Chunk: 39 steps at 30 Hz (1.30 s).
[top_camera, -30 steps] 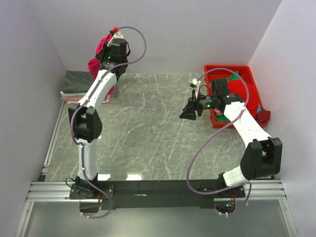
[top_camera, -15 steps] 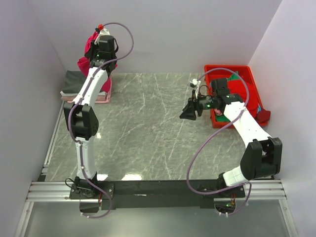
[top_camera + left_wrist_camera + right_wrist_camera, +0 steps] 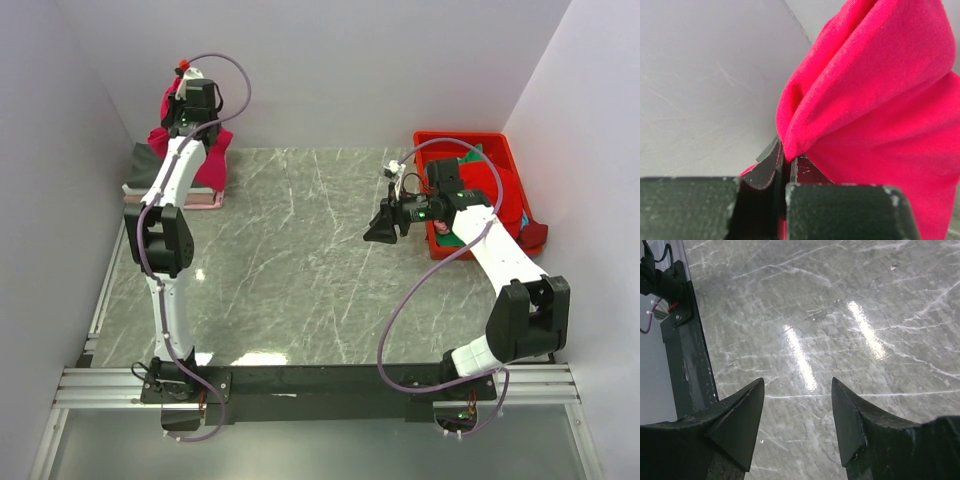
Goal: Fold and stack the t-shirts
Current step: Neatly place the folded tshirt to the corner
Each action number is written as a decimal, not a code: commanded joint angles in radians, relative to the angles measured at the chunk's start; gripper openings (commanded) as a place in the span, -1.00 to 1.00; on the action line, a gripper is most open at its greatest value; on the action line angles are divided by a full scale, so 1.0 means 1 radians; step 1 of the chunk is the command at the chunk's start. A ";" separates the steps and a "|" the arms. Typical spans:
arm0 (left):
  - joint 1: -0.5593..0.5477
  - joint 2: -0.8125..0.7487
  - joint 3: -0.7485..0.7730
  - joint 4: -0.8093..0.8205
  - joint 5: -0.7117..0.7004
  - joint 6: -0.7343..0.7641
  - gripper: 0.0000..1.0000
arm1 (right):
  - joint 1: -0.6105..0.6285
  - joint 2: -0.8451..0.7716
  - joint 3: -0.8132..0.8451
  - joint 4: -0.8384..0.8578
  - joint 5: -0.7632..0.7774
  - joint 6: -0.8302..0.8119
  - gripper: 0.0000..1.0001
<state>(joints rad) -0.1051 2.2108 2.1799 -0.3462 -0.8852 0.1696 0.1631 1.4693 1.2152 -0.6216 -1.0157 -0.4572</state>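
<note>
marble table [image 3: 300,260], folded shirts [image 3: 152,168], red bin [image 3: 497,141]

Bright, even, diffuse light fills the overhead view, leaving the pale walls [image 3: 330,70] almost free of shadow. The polished table [image 3: 300,230] carries a soft white glare patch near its near edge, and in the right wrist view two long glare streaks cross it behind the dark, underlit right gripper [image 3: 797,381]. In the left wrist view the crimson-pink t-shirt [image 3: 880,110] is strongly saturated, its folds gently shaded, and the left gripper [image 3: 784,165] looms dark in the foreground.
</note>
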 commanded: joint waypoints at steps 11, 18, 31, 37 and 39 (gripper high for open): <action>0.102 0.018 0.063 -0.028 0.094 -0.130 -0.99 | -0.008 0.025 0.004 -0.009 -0.026 -0.015 0.25; 0.136 0.032 0.072 -0.031 0.115 -0.143 -0.99 | -0.008 0.029 0.004 -0.012 -0.024 -0.015 0.25; 0.165 0.058 0.101 -0.008 0.112 -0.140 -0.99 | -0.008 0.040 0.006 -0.015 -0.030 -0.015 0.25; 0.170 0.069 0.098 0.009 0.118 -0.134 -0.99 | -0.007 0.051 0.007 -0.020 -0.032 -0.020 0.25; 0.171 0.075 0.100 0.010 0.120 -0.134 -0.99 | -0.008 0.052 0.007 -0.021 -0.030 -0.018 0.25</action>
<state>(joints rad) 0.0540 2.2829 2.2276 -0.4042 -0.7567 0.0402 0.1631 1.5185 1.2152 -0.6361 -1.0206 -0.4633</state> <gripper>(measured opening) 0.045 0.630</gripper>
